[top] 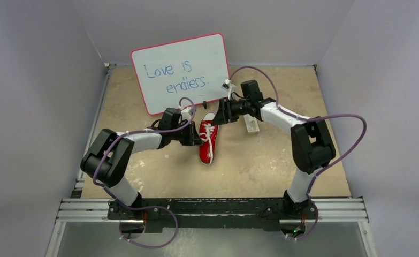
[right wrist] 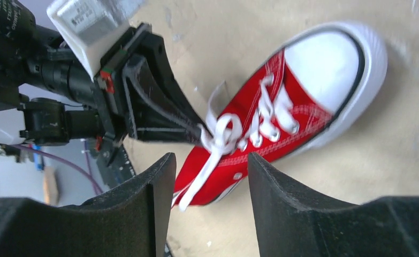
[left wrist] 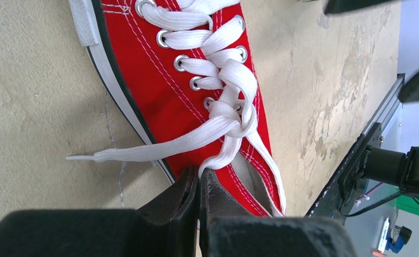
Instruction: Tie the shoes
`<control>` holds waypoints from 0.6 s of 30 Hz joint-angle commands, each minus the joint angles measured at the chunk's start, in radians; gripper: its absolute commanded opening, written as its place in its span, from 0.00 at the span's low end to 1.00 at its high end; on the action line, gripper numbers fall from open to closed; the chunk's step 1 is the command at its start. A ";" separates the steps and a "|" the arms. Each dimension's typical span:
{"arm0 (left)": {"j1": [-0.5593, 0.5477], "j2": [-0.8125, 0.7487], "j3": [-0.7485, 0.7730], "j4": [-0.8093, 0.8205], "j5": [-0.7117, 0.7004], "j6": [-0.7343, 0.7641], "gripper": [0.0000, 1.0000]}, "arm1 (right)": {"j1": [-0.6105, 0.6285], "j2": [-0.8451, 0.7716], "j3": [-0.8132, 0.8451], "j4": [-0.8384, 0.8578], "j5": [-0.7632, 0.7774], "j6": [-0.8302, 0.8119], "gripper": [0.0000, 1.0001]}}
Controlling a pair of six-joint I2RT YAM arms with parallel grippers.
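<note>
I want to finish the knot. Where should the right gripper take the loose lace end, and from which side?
Probably the loose lace end near its tip, where it runs straight and flat past the sole, from above, closing across its width. The left gripper pinches the other strand.

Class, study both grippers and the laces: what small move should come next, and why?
Probably the right gripper should move to the loose lace end and close on it. The left gripper pinches the other strand, the right stands open and empty, and the sneaker shows no bow yet.
</note>
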 commanded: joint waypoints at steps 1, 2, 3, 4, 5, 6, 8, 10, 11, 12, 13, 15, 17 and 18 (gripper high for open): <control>0.012 -0.031 -0.014 -0.019 -0.007 0.002 0.00 | 0.011 0.066 0.092 0.086 -0.117 -0.170 0.54; 0.012 -0.034 -0.018 -0.015 -0.010 -0.003 0.00 | 0.011 0.079 0.098 0.094 -0.138 -0.187 0.54; 0.012 -0.036 -0.023 -0.009 -0.009 -0.008 0.00 | 0.011 0.090 0.100 0.126 -0.156 -0.197 0.54; 0.012 -0.038 -0.026 -0.004 -0.011 -0.014 0.00 | 0.012 0.099 0.097 0.160 -0.172 -0.201 0.54; 0.012 -0.038 -0.028 0.000 -0.010 -0.020 0.00 | 0.011 0.108 0.091 0.195 -0.188 -0.200 0.54; 0.012 -0.040 -0.031 0.004 -0.011 -0.026 0.00 | 0.011 0.120 0.085 0.231 -0.211 -0.196 0.54; 0.012 -0.045 -0.038 0.018 -0.012 -0.038 0.00 | 0.013 0.144 0.077 0.282 -0.245 -0.180 0.51; 0.012 -0.047 -0.043 0.026 -0.010 -0.047 0.00 | 0.014 0.163 0.072 0.306 -0.258 -0.181 0.50; 0.012 -0.048 -0.046 0.031 -0.009 -0.051 0.00 | 0.014 0.170 0.066 0.324 -0.263 -0.177 0.49; 0.012 -0.049 -0.047 0.034 -0.008 -0.053 0.00 | 0.014 0.180 0.065 0.338 -0.268 -0.173 0.49; 0.012 -0.051 -0.049 0.035 -0.008 -0.055 0.00 | 0.015 0.190 0.069 0.341 -0.271 -0.173 0.49; 0.012 -0.053 -0.053 0.035 -0.006 -0.056 0.00 | 0.014 0.218 0.085 0.335 -0.283 -0.175 0.50; 0.012 -0.052 -0.053 0.035 -0.003 -0.057 0.00 | 0.015 0.240 0.100 0.326 -0.301 -0.175 0.50; 0.012 -0.051 -0.053 0.035 -0.002 -0.057 0.00 | 0.018 0.247 0.102 0.324 -0.308 -0.175 0.50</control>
